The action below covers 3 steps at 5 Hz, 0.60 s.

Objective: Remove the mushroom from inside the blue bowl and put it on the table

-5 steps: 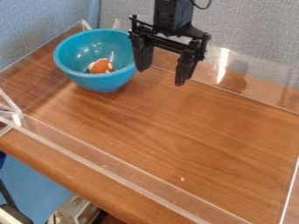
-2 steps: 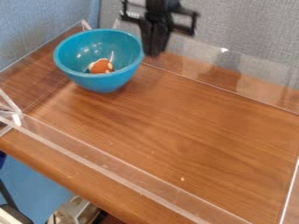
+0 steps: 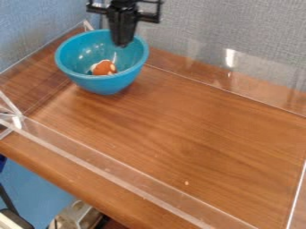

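Where the table's (image 3: 180, 116) glossy reddish-brown surface met its far left corner, the blue bowl (image 3: 84, 79), round, deep and turquoise, sat upright. Inside it lay the mushroom (image 3: 104, 66), small, with an orange-tan cap and pale stem. Above the bowl's right rim hung the black gripper (image 3: 123, 38), pointing down, its jaws pressed together and holding nothing. A second earlier it had stood right of the bowl, jaws spread wide.

One blue bowl (image 3: 102, 63), one mushroom (image 3: 104, 66), one tool (image 3: 123, 38), one table (image 3: 180, 125).
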Available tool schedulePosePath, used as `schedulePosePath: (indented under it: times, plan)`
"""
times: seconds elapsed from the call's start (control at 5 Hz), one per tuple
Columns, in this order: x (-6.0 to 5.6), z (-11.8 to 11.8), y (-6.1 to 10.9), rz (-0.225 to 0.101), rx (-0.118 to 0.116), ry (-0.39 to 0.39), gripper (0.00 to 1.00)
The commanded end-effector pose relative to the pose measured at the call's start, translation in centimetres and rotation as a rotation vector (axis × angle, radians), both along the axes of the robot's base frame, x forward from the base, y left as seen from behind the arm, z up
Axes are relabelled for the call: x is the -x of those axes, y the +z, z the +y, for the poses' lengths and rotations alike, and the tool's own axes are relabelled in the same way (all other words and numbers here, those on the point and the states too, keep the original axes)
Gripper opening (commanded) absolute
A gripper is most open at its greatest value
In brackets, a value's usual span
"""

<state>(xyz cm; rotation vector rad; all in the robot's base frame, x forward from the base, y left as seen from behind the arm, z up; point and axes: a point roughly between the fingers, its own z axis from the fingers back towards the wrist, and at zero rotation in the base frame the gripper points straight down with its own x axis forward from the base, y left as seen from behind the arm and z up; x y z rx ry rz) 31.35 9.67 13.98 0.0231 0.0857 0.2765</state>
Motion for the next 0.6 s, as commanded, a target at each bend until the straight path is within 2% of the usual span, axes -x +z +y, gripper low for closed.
schedulePosePath:
  times: [0.0,0.2,0.4]
  plan:
    - [-1.1,2.8,0.5,-0.040,-0.025,0.052,0.00]
    - [-1.9,4.8,-1.0,-0.019,-0.034,0.095,0.00]
    - [-2.4,5.4,-2.7,-0.006,-0.038,0.183,0.00]
